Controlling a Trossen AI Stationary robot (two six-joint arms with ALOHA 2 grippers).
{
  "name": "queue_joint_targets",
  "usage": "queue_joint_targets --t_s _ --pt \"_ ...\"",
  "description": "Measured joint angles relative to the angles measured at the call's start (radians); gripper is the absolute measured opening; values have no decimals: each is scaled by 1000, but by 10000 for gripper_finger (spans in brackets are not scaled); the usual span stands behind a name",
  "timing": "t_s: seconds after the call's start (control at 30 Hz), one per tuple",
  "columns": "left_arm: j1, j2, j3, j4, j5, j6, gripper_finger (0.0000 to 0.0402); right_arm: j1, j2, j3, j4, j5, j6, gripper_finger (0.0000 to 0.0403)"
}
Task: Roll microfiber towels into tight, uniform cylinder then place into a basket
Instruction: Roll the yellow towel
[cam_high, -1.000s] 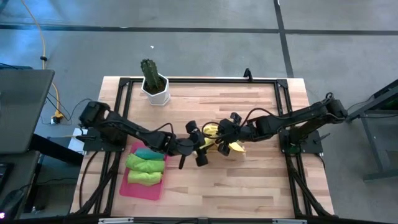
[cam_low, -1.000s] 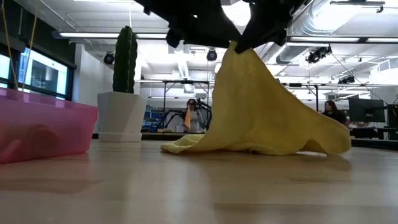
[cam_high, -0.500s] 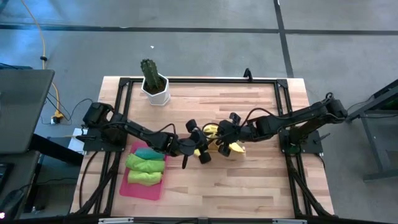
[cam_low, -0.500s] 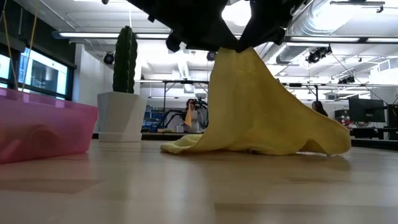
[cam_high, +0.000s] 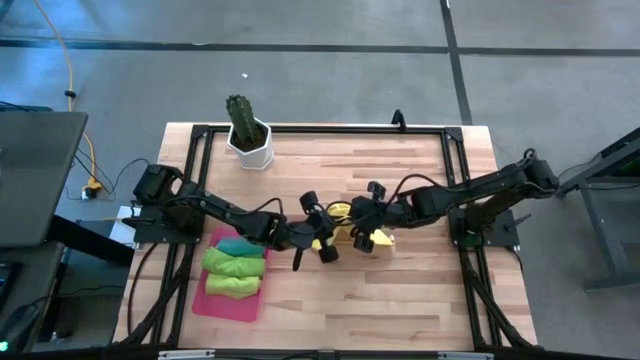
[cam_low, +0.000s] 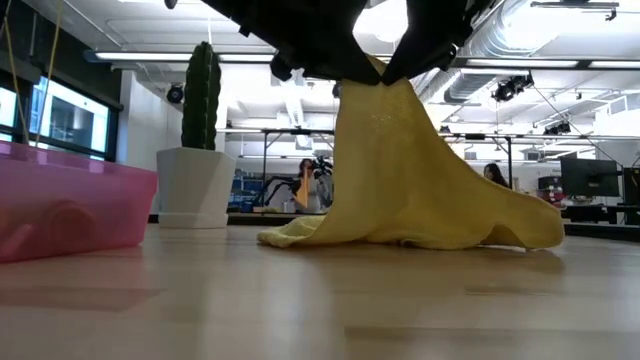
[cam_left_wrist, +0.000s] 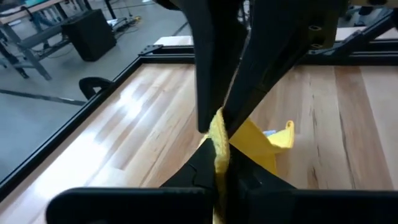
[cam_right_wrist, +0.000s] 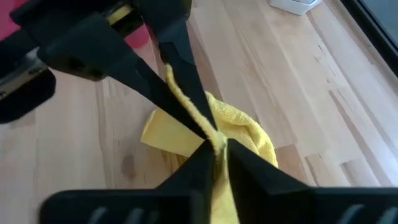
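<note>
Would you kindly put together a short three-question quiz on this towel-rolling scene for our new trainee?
1. True or false: the yellow towel lies flat on the table.
2. Which holds rolled towels: A) the pink basket, B) the cactus pot?
3. Fill in: the left gripper and right gripper both pinch the ____ towel.

Key: 1 false, it is lifted into a peak; 2 A; 3 yellow.

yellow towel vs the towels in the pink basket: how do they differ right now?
The yellow towel hangs unrolled, peaked up with its hem on the table; the basket's towels lie rolled. It is pinched by the left pincer and right pincer; those sit untouched. It is mid-table; they are inside the basket. All are soft cloths.
</note>
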Motion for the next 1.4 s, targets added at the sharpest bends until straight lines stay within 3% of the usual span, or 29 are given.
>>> queue_joint_targets --t_s 0.2,0.37,0.57,0.83,1.17,1.4 --pt "0 0 0 -3 41 0 1 0 0 0 -71 -27 11 130" --pt "0 0 0 -11 71 1 1 0 -1 0 -181 -75 118 170" --pt "0 0 0 -10 110 1 0 55 -1 -12 -303 -52 213 175" --pt "0 0 1 -11 121 20 0 203 -1 -144 -270 104 393 176" --pt "0 -1 35 -12 188 35 0 316 -1 -377 -15 200 738 176" --pt "8 -1 85 -134 202 37 0 390 -1 -481 214 239 760 176"
